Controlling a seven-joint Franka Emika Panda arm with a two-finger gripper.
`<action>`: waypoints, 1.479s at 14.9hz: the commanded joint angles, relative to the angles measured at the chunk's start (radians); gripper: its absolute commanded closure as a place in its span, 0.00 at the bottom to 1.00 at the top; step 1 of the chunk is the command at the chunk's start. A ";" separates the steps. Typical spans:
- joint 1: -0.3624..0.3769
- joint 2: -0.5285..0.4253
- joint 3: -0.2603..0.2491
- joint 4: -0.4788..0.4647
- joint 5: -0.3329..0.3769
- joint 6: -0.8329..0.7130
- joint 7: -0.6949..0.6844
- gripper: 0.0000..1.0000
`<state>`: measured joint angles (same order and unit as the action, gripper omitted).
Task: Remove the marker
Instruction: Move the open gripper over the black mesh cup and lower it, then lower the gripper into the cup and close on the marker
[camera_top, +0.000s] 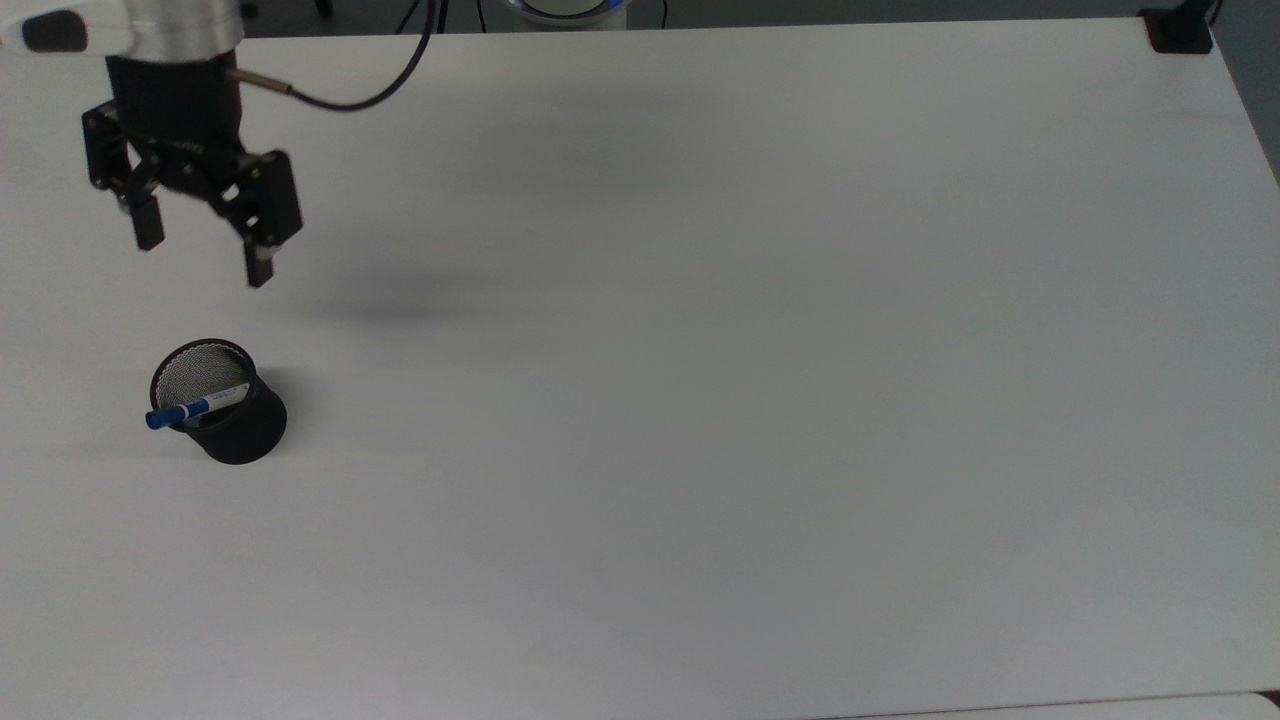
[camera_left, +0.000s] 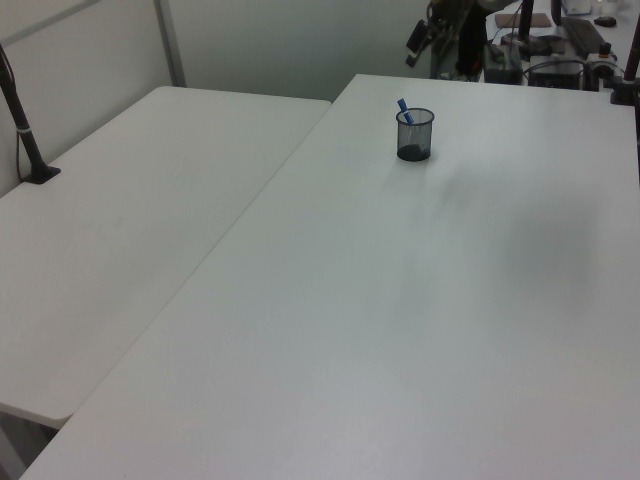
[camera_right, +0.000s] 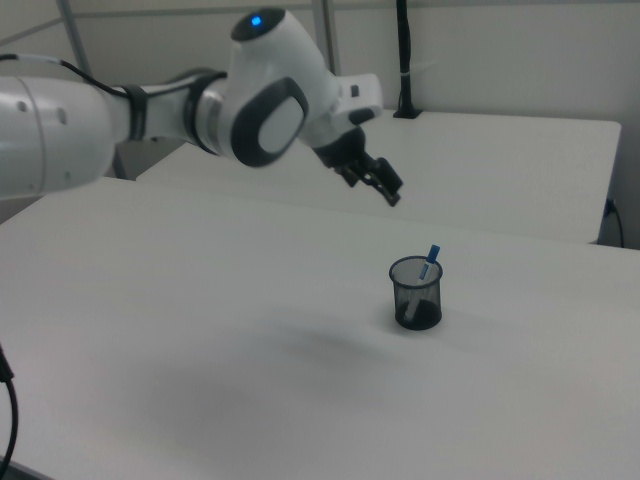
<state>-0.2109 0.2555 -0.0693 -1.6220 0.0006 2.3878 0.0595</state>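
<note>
Black mesh cup (camera_top: 222, 405) is the landmark: it stands upright on the white table (camera_top: 700, 400), alone in open surface. The marker (camera_top: 192, 408) stands in the cup, white barrel leaning on the rim, blue cap poking out over the rim toward the top view's left. In the right view the cap (camera_right: 432, 254) rises just above the rim, tilted a little off vertical.

The gripper (camera_top: 204, 256) hangs in the air well apart from the cup, above it in the top view, fingers pointing down. Both fingers are spread wide with nothing between them. In the right view the gripper (camera_right: 380, 186) sits higher than the cup and to the right view's left of it.

Judged step: approach, no contact yet.

To do it well:
- Centre the 2 fingers over the exposed cap, not over the cup's middle, since the marker leans to 1 side.
- Turn the wrist so the fingers close across the barrel, with neither finger aimed at the rim.
- Descend only far enough to bracket the cap above the rim; going deeper risks catching the mesh.
- Close, then pull up along the marker's lean. The cup looks light and may tip or drag if the barrel binds on the rim.
</note>
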 joint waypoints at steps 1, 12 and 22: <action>-0.041 0.070 -0.007 -0.001 0.010 0.190 0.033 0.00; -0.048 0.246 -0.044 0.001 -0.113 0.396 0.033 0.16; -0.050 0.283 -0.053 0.005 -0.133 0.398 0.031 0.33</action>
<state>-0.2711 0.5336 -0.1092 -1.6228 -0.1173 2.7660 0.0717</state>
